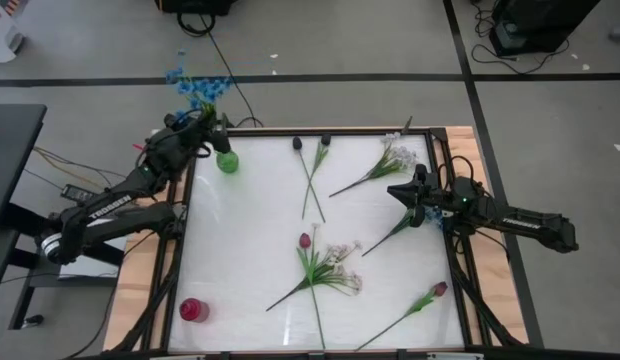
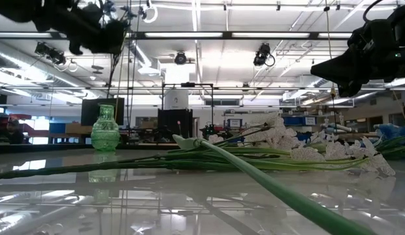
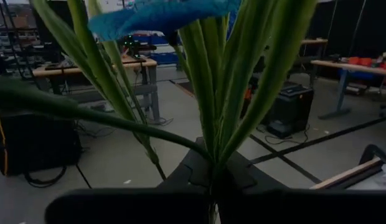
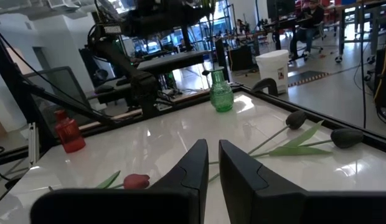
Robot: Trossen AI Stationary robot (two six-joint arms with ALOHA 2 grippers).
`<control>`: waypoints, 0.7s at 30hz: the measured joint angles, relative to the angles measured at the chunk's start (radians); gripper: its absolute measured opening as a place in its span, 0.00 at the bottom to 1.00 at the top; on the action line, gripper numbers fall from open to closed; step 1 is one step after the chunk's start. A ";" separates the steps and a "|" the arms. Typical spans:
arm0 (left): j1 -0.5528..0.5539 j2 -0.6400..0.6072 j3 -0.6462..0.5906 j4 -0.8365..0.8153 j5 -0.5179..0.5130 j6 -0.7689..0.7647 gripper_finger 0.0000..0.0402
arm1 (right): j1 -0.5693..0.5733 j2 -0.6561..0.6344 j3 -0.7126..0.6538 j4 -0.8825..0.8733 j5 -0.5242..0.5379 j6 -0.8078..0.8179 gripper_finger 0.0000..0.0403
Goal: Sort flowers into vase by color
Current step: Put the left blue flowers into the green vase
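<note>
Nearest us, our left gripper [image 1: 212,125] clamps a blue flower [image 1: 198,90] above the green vase [image 1: 227,161], while our right gripper [image 4: 210,163], fingers narrowly apart, holds nothing over the table [image 1: 250,240].

High cam looks straight down, whole tabletop [image 1: 250,240] in frame. Low cam sits at surface height, faces level across into the room. Left wrist cam is very close on blue flower [image 3: 162,15] stems. Right wrist cam looks across the tabletop; shares green vase [image 4: 221,94] with high and low views.
</note>
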 joint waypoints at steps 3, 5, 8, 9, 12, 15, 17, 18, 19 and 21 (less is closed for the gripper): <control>0.000 -0.004 -0.072 0.098 0.001 -0.004 0.02 | 0.000 0.000 0.000 0.000 0.000 0.000 0.12; 0.000 -0.004 -0.111 0.135 0.002 -0.020 0.02 | 0.000 0.000 0.000 0.000 0.000 0.000 0.12; 0.000 -0.004 -0.149 0.163 0.003 -0.023 0.02 | 0.000 0.000 0.000 0.000 0.000 0.000 0.12; 0.000 -0.005 -0.157 0.165 0.003 -0.026 0.02 | 0.000 0.000 0.000 0.000 0.000 0.000 0.12; 0.000 -0.005 -0.177 0.161 0.002 -0.039 0.02 | 0.000 0.000 0.000 0.000 0.000 0.000 0.12; 0.000 -0.005 -0.186 0.160 -0.026 -0.042 0.05 | 0.000 0.000 0.000 0.000 0.000 0.000 0.12; 0.000 -0.005 -0.194 0.155 -0.061 -0.077 0.09 | 0.000 0.000 0.000 0.000 0.000 0.000 0.12; 0.000 -0.004 -0.195 0.144 -0.073 -0.097 0.12 | 0.000 0.000 0.000 0.000 0.000 0.000 0.12; 0.000 -0.004 -0.195 0.141 -0.085 -0.108 0.15 | 0.000 0.000 0.000 0.000 0.000 0.000 0.12; 0.000 -0.004 -0.195 0.145 -0.096 -0.112 0.22 | 0.000 0.000 0.000 0.000 0.000 0.000 0.12</control>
